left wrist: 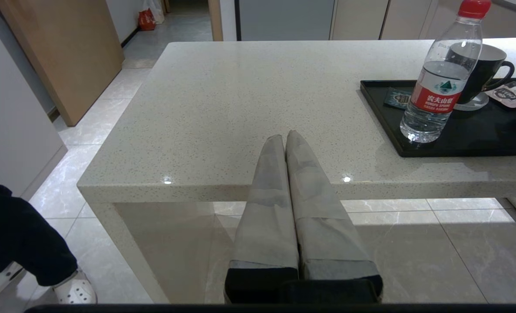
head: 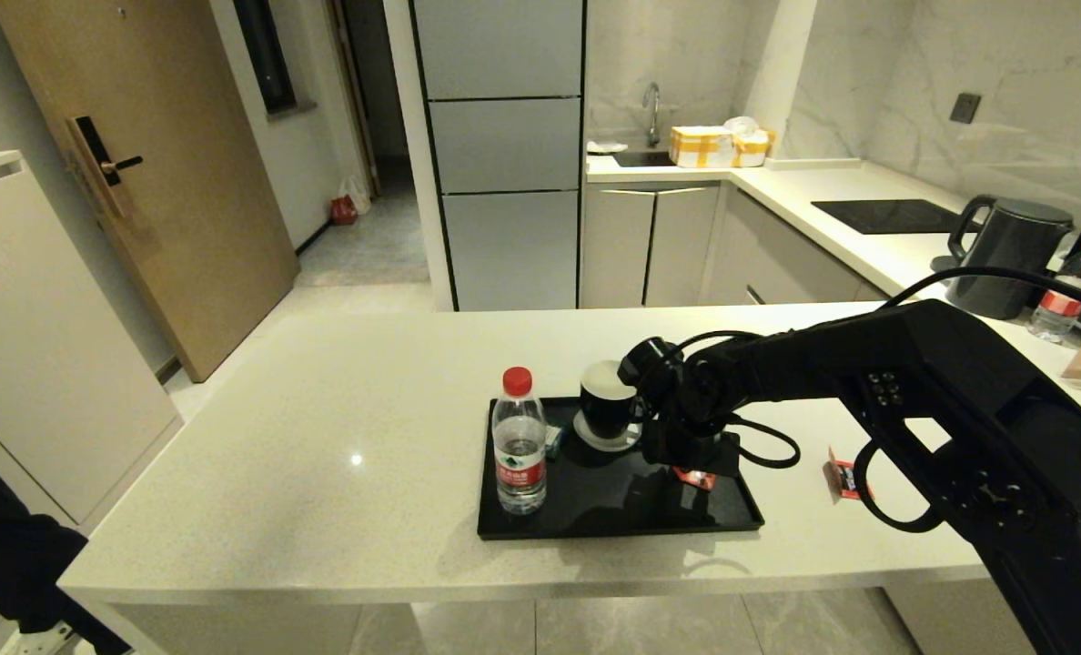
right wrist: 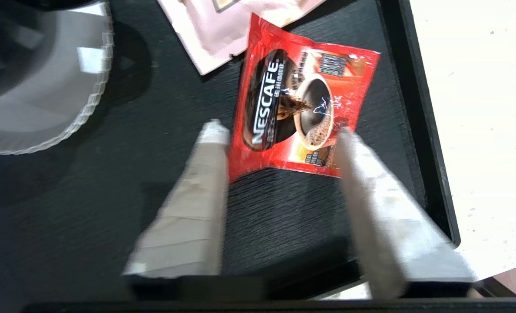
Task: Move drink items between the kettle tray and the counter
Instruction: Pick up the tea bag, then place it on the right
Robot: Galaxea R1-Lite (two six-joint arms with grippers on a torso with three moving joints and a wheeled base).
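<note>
Right gripper (right wrist: 279, 134) hangs low over the tray (head: 595, 523), fingers spread wide on either side of a red coffee sachet (right wrist: 301, 108) lying flat near the tray's right rim — nothing gripped. Water bottle (head: 520, 443) stands upright on the tray's left side, mug (head: 606, 405) behind. Second red sachet (head: 843, 478) lies on the counter (head: 322, 437), right of the tray. Left gripper (left wrist: 286, 139) parked before the counter edge, fingers pressed together, empty.
</note>
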